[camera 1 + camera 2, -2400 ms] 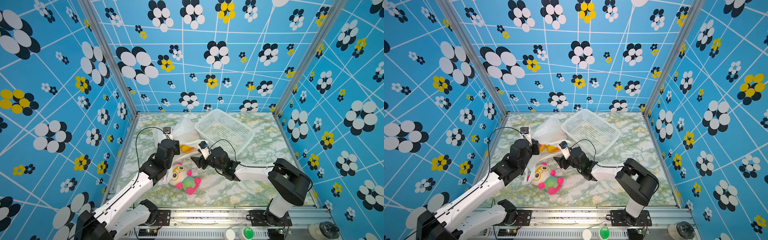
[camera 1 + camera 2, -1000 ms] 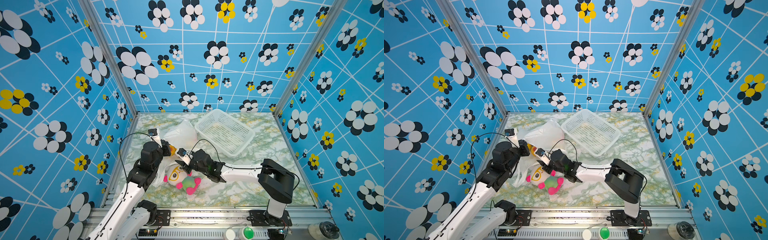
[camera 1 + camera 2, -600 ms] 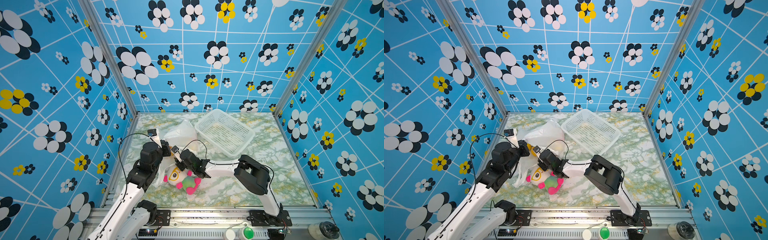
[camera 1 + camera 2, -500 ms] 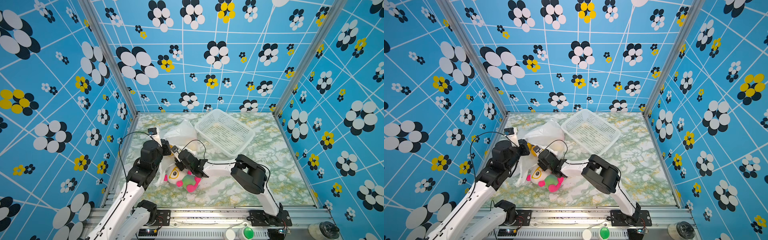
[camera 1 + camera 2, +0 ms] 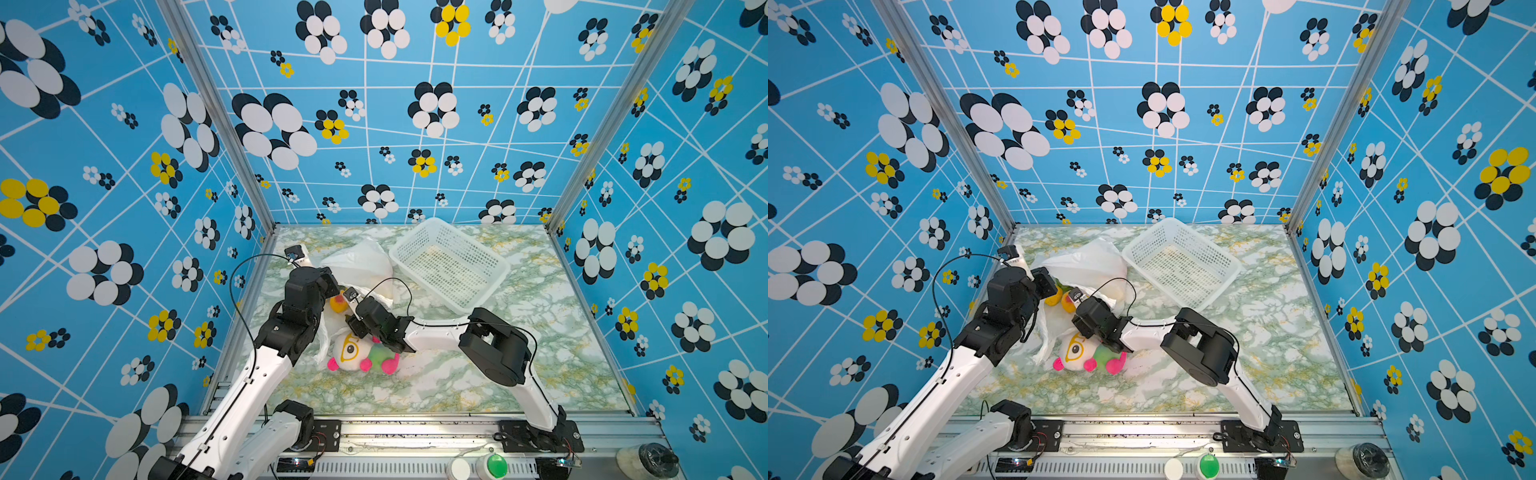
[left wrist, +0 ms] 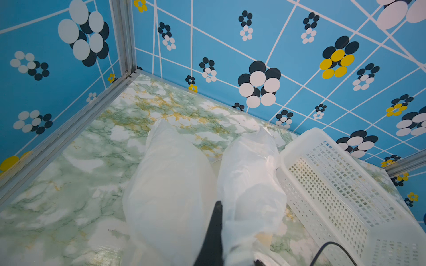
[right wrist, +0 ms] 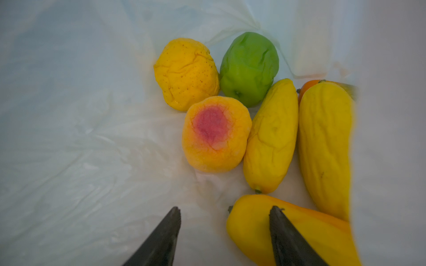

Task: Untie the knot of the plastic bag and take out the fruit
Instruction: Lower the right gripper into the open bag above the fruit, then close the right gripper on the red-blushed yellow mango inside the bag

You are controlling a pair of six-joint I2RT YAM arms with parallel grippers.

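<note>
The thin white plastic bag (image 5: 357,262) lies at the back left of the table with its mouth toward the front. My left gripper (image 6: 215,221) is shut on the plastic bag's upper edge and holds it up. My right gripper (image 7: 226,209) is inside the mouth, open and holding nothing. Several fruit lie in front of it: a yellow round one (image 7: 186,73), a green one (image 7: 249,69), an orange-pink one (image 7: 216,133) and yellow oval ones (image 7: 272,135). One fingertip (image 7: 280,221) rests over a yellow fruit (image 7: 249,230). The knot does not show.
A white, green and pink plush doll (image 5: 357,353) lies just in front of the bag, under my right wrist. A white perforated basket (image 5: 473,243) stands tilted at the back right, against the bag. The left wall post is close behind the bag.
My right gripper has moved left into the bag's mouth and its jaws have narrowed slightly. My left gripper has kept its hold on the bag's edge.
</note>
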